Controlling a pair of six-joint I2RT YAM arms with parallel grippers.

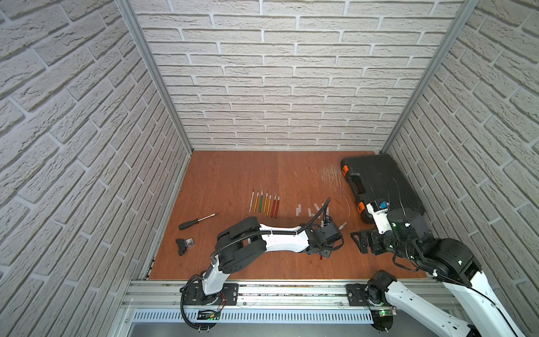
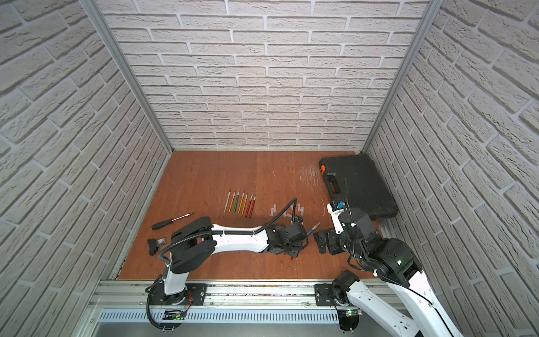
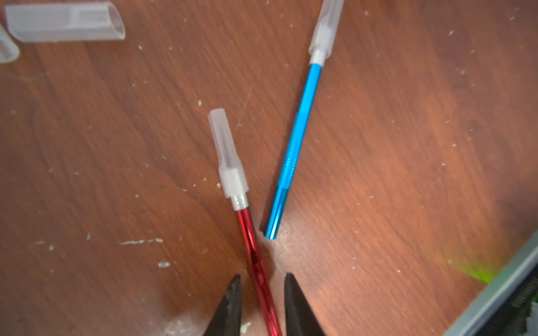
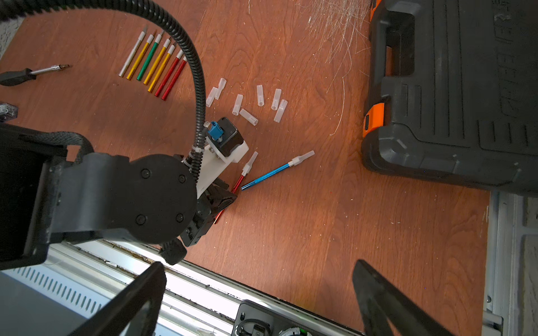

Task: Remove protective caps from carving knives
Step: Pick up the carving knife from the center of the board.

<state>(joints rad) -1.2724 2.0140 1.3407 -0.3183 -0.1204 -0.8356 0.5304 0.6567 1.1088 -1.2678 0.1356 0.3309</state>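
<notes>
A red carving knife lies on the wooden table with its translucent protective cap on the blade. My left gripper straddles its handle, the fingers a little apart from it on both sides, so it is open. Beside it lies a blue knife, also capped. Several uncapped knives lie in a row further back. Several loose caps are scattered beyond the left wrist. My right gripper hangs wide open and empty near the table's front edge, to the right of the left gripper.
A black tool case with orange latches fills the back right corner. A black-handled screwdriver and a small black part lie at the left. The metal rail borders the front edge.
</notes>
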